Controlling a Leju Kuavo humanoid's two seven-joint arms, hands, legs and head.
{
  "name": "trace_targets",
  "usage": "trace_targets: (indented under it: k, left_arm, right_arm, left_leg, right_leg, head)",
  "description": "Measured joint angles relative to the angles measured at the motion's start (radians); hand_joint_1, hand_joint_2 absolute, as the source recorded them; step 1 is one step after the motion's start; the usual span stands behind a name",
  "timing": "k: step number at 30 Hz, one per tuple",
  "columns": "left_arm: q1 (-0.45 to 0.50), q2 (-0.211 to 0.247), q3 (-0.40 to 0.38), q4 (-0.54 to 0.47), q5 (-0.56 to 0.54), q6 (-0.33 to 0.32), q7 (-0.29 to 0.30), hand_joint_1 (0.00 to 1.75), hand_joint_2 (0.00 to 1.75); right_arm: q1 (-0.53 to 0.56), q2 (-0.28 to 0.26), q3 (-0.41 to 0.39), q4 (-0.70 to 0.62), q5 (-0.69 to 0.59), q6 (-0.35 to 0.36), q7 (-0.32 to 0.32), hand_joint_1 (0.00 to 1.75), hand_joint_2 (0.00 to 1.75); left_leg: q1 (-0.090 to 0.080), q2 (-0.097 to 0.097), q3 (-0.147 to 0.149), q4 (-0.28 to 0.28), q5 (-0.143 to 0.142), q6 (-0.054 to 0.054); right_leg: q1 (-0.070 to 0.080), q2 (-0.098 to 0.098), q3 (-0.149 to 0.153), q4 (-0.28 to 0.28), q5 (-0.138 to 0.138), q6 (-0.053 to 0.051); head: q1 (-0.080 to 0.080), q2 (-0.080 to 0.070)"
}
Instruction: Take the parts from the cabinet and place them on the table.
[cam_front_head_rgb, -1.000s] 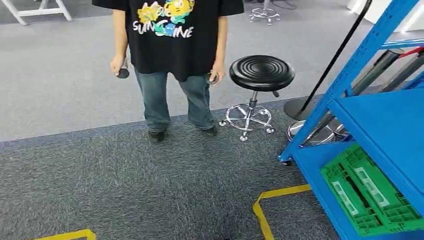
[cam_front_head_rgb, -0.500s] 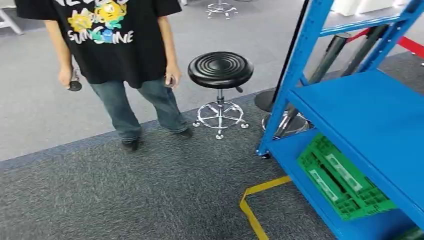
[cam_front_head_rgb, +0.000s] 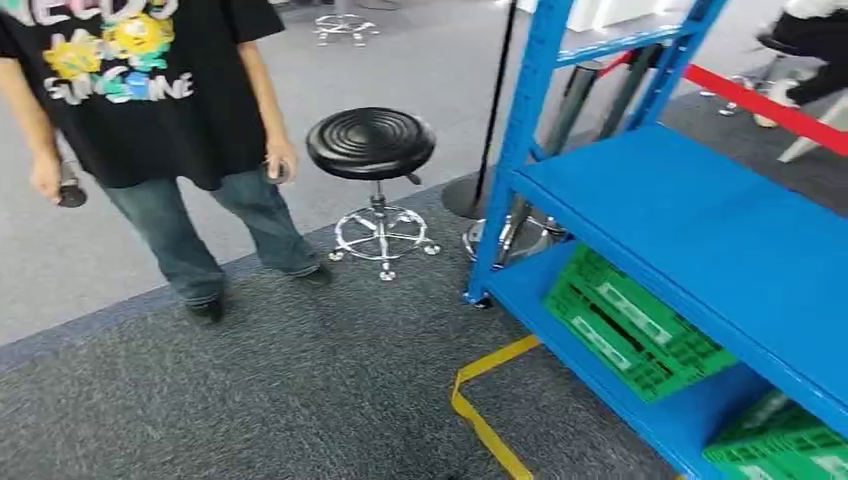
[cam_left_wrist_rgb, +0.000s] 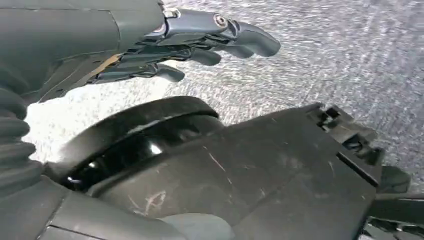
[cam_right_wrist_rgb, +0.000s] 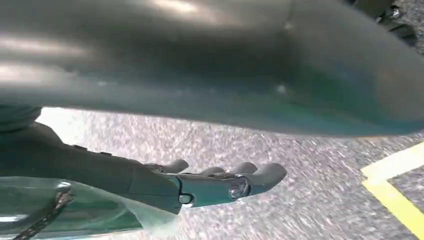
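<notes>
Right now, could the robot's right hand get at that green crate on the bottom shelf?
Probably not yet. The right robot hand hangs by its side over carpet, and the green crate lies low under the blue shelf.

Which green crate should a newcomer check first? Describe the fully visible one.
Find the blue shelving rack on the right. On its bottom shelf, the green crate lies nearest the rack's front corner post, beside the yellow floor tape. Its neighbour is cut off by the picture's corner.
</notes>
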Motion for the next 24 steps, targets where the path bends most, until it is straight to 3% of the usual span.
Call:
trace_targets:
  k: [1, 2, 3, 4, 5, 6, 7, 9, 10, 11, 12, 14, 15, 16, 17, 19, 20, 21, 24]
  left_arm:
    - [0.000, 0.000, 0.000, 0.000, 0.000, 0.000, 0.000, 0.00, 0.00]
    - [0.000, 0.000, 0.000, 0.000, 0.000, 0.000, 0.000, 0.00, 0.00]
    - [0.000, 0.000, 0.001, 0.000, 0.001, 0.000, 0.000, 0.00, 0.00]
    - [0.000, -0.001, 0.001, 0.000, 0.001, 0.000, 0.000, 0.00, 0.00]
    - [0.000, -0.001, 0.001, 0.000, 0.002, 0.000, 0.000, 0.00, 0.00]
    - [0.000, -0.001, 0.001, 0.000, 0.001, 0.000, 0.000, 0.00, 0.00]
    - [0.001, 0.000, 0.001, 0.000, 0.002, 0.000, 0.000, 0.00, 0.00]
    - [-0.001, 0.000, 0.001, 0.000, 0.002, 0.000, 0.000, 0.00, 0.00]
    - [-0.002, 0.000, 0.001, 0.000, 0.002, 0.000, 0.000, 0.00, 0.00]
    - [-0.002, -0.001, 0.001, 0.000, 0.002, 0.000, 0.000, 0.00, 0.00]
    - [-0.003, -0.001, 0.001, 0.000, 0.002, 0.000, 0.000, 0.00, 0.00]
    - [-0.003, 0.000, 0.002, 0.000, 0.005, 0.000, 0.000, 0.00, 0.00]
    - [-0.004, 0.000, 0.003, 0.000, 0.008, 0.000, -0.005, 0.00, 0.00]
    - [-0.006, 0.000, 0.003, 0.000, 0.009, 0.000, -0.006, 0.00, 0.00]
    - [-0.007, 0.000, 0.003, 0.000, 0.009, 0.000, -0.006, 0.00, 0.00]
    - [-0.007, 0.000, 0.003, 0.000, 0.008, 0.000, -0.006, 0.00, 0.00]
    - [-0.006, 0.000, 0.003, 0.000, 0.008, 0.001, -0.005, 0.00, 0.00]
    - [-0.007, 0.000, 0.003, 0.000, 0.008, 0.002, -0.005, 0.00, 0.00]
    - [-0.006, 0.000, 0.004, 0.000, 0.008, 0.003, -0.003, 0.00, 0.00]
  right_arm:
    - [0.002, 0.000, 0.000, 0.000, 0.000, 0.001, 0.000, 0.00, 0.00]
    - [0.004, 0.000, 0.000, 0.000, -0.002, 0.003, 0.000, 0.00, 0.00]
    - [0.005, -0.001, -0.001, 0.000, -0.003, 0.003, 0.000, 0.00, 0.00]
    - [0.005, -0.002, -0.001, 0.000, -0.004, 0.003, 0.000, 0.00, 0.00]
    - [0.003, -0.002, -0.002, 0.000, -0.004, 0.003, 0.000, 0.00, 0.00]
    - [-0.001, -0.002, -0.002, 0.000, -0.004, 0.003, -0.001, 0.00, 0.00]
    - [-0.001, -0.002, -0.002, 0.000, -0.004, 0.003, -0.001, 0.00, 0.00]
    - [0.002, -0.002, -0.004, 0.000, -0.005, 0.003, 0.000, 0.00, 0.00]
    - [0.001, -0.002, -0.006, 0.000, -0.005, 0.003, 0.000, 0.00, 0.00]
    - [0.002, -0.002, -0.006, 0.000, -0.005, 0.003, 0.000, 0.00, 0.00]
    - [0.000, -0.002, -0.006, 0.000, -0.005, 0.003, 0.000, 0.00, 0.00]
    - [-0.002, -0.002, -0.006, 0.000, -0.005, 0.004, 0.000, 0.00, 0.00]
    - [-0.001, -0.002, -0.006, 0.000, -0.005, 0.005, 0.000, 0.00, 0.00]
    - [0.000, -0.002, -0.007, 0.000, -0.005, 0.005, 0.000, 0.00, 0.00]
    - [0.001, -0.002, -0.008, 0.000, -0.005, 0.005, 0.000, 0.00, 0.00]
    - [0.001, -0.002, -0.008, 0.000, -0.004, 0.006, 0.000, 0.00, 0.00]
    - [0.001, -0.002, -0.008, 0.000, -0.004, 0.006, 0.000, 0.00, 0.00]
    - [-0.002, -0.002, -0.008, 0.000, -0.004, 0.006, 0.001, 0.00, 0.00]
    - [0.001, -0.002, -0.008, -0.001, -0.004, 0.006, 0.001, 0.00, 0.00]
  left_leg:
    - [0.000, 0.013, 0.000, 0.000, -0.002, 0.000]
    - [0.000, 0.025, 0.003, 0.000, -0.005, -0.001]
    - [0.000, 0.035, 0.007, 0.000, -0.008, -0.004]
    - [0.000, 0.047, 0.015, 0.001, -0.013, -0.006]
    - [-0.003, 0.055, 0.021, 0.001, -0.017, -0.012]
    - [-0.011, 0.063, 0.019, 0.005, -0.023, -0.018]
    - [-0.012, 0.068, 0.021, 0.005, -0.023, -0.020]
    - [-0.011, 0.085, 0.026, 0.004, -0.023, -0.024]
    - [-0.011, 0.093, 0.029, 0.005, -0.031, -0.031]
    - [-0.006, 0.051, 0.025, 0.021, -0.048, -0.040]
    - [-0.002, 0.012, 0.001, 0.076, -0.083, -0.044]
    - [0.004, -0.016, -0.076, 0.239, -0.156, -0.050]
    - [0.004, -0.019, -0.114, 0.315, -0.176, -0.052]
    - [0.006, -0.021, -0.122, 0.329, -0.166, -0.052]
    - [0.007, -0.023, -0.110, 0.297, -0.130, -0.051]
    - [0.013, -0.035, -0.043, 0.136, -0.028, -0.048]
    - [0.020, -0.089, -0.011, 0.049, 0.004, -0.050]
    - [0.018, -0.112, -0.008, 0.038, -0.009, -0.049]
    - [0.012, -0.091, -0.011, 0.027, -0.007, -0.036]
  right_leg:
    - [0.000, -0.002, 0.002, 0.001, 0.010, 0.002]
    - [0.000, -0.007, 0.030, -0.044, 0.043, 0.003]
    - [0.000, -0.016, 0.075, -0.124, 0.084, 0.002]
    - [0.000, -0.037, 0.134, -0.227, 0.124, -0.001]
    - [0.007, -0.098, 0.168, -0.294, 0.117, -0.004]
    - [0.009, -0.097, 0.182, -0.299, 0.119, -0.016]
    - [0.011, -0.079, 0.178, -0.298, 0.120, -0.023]
    - [0.013, -0.062, 0.171, -0.296, 0.120, -0.030]
    - [0.007, -0.050, 0.174, -0.303, 0.124, -0.038]
    - [0.004, -0.040, 0.175, -0.305, 0.127, -0.043]
    - [0.003, -0.028, 0.174, -0.305, 0.128, -0.048]
    - [0.003, -0.005, 0.172, -0.304, 0.130, -0.051]
    - [0.003, 0.010, 0.172, -0.304, 0.130, -0.051]
    - [0.003, 0.022, 0.174, -0.304, 0.130, -0.051]
    - [0.003, 0.037, 0.176, -0.304, 0.130, -0.051]
    - [0.002, 0.068, 0.180, -0.303, 0.132, -0.048]
    - [0.001, 0.080, 0.177, -0.303, 0.133, -0.045]
    - [0.006, 0.088, 0.173, -0.299, 0.136, -0.038]
    - [-0.005, 0.118, 0.154, -0.302, 0.149, -0.017]
  head:
    - [-0.001, 0.000]
    - [0.000, 0.000]
    - [0.000, 0.000]
    - [0.000, 0.000]
    - [0.000, 0.000]
    - [-0.003, 0.000]
    - [-0.004, 0.000]
    - [-0.002, 0.000]
    - [-0.002, 0.000]
    - [-0.006, 0.000]
    - [-0.009, 0.000]
    - [-0.008, 0.000]
    - [-0.009, 0.000]
    - [-0.008, 0.000]
    - [-0.008, 0.000]
    - [-0.008, 0.000]
    - [-0.009, 0.000]
    - [-0.009, 0.000]
    - [-0.009, 0.000]
